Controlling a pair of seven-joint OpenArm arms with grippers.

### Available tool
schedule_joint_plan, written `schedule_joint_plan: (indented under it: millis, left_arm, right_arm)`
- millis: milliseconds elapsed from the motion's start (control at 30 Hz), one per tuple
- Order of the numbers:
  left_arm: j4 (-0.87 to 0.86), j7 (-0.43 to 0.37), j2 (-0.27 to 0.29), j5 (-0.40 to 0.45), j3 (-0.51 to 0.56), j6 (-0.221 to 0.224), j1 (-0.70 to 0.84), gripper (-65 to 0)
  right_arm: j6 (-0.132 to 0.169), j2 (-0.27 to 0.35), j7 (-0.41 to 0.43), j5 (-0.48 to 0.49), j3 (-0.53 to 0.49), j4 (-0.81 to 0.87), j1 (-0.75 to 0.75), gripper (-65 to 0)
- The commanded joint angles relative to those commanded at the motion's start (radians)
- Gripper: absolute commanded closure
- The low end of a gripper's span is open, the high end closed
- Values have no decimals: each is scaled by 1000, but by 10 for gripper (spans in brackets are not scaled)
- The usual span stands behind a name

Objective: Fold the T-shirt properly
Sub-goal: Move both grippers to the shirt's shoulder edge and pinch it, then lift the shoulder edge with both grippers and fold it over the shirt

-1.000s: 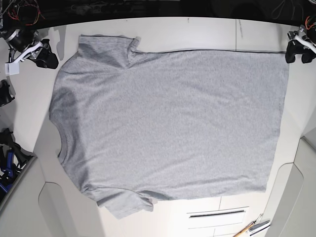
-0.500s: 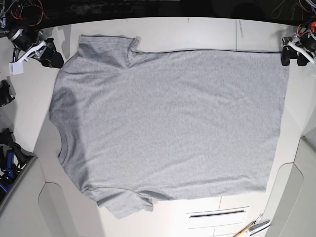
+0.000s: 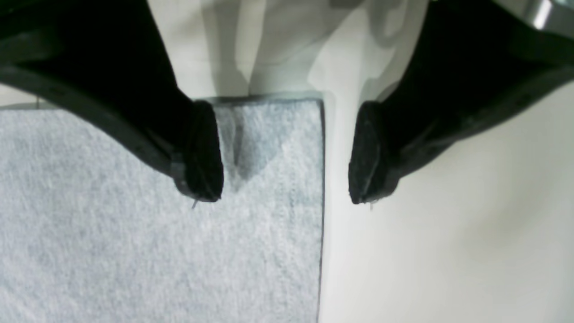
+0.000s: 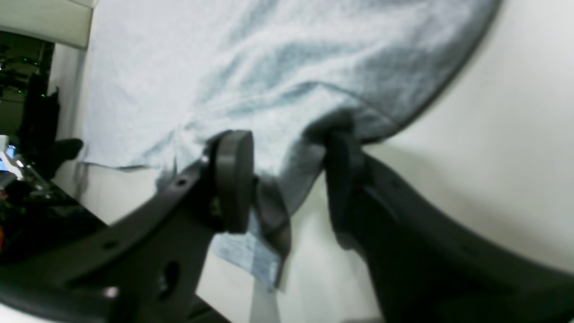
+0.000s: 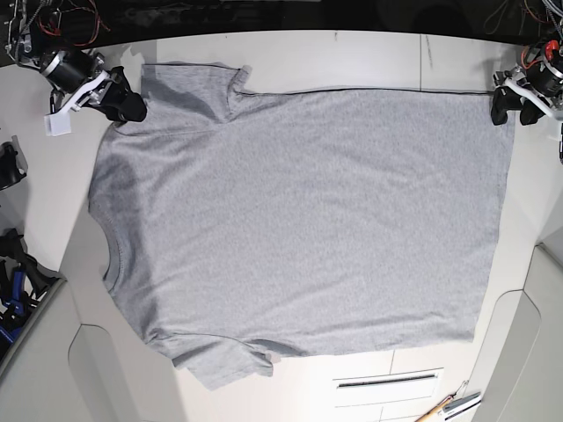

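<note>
The heather-grey T-shirt [image 5: 299,220] lies flat on the white table, plain side up, collar at the left and hem at the right. My left gripper [image 5: 508,105] is open at the far hem corner. In the left wrist view [image 3: 287,152] one finger [image 3: 202,152] is over the shirt [image 3: 134,246] and the other is over bare table. My right gripper [image 5: 127,104] is open at the far sleeve. In the right wrist view [image 4: 287,179] the sleeve edge [image 4: 291,170] lies between the two spread fingers.
The white table [image 5: 352,57] ends in a dark strip at the back. A panel with a slot [image 5: 387,381] and a pen-like tool [image 5: 449,406] sit at the front right. Dark equipment and cables [image 5: 13,281] stand at the left edge.
Both grippers have moved inward along the far edge. The right one has reached the sleeve and the left one the hem corner. The shirt has not moved.
</note>
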Motion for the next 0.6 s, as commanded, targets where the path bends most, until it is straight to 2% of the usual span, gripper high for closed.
schedule_joint_plan:
  millis: [67,100,200,267,300,600]
  left_arm:
    - [0,0,0,1,0,0,0,-440]
    - [0,0,0,1,0,0,0,-384]
    - [0,0,0,1,0,-1,0,-145]
    - [0,-2,0,1,0,-1,0,-19]
    - [0,-9,0,1,0,-1,0,0]
    - [78,-19,-1,-2,-17,0,0,0]
  right_arm:
    - [4,-6,0,0,0,0,0,-214]
    - [4,-6,0,0,0,0,0,-183]
    - [4,-6,4,0,0,0,0,-93]
    - [4,-6,5,0,0,2,0,-4]
    - [4,-7,5,0,0,8,0,0]
    - [3,-6,0,-13,24,206,-6,0]
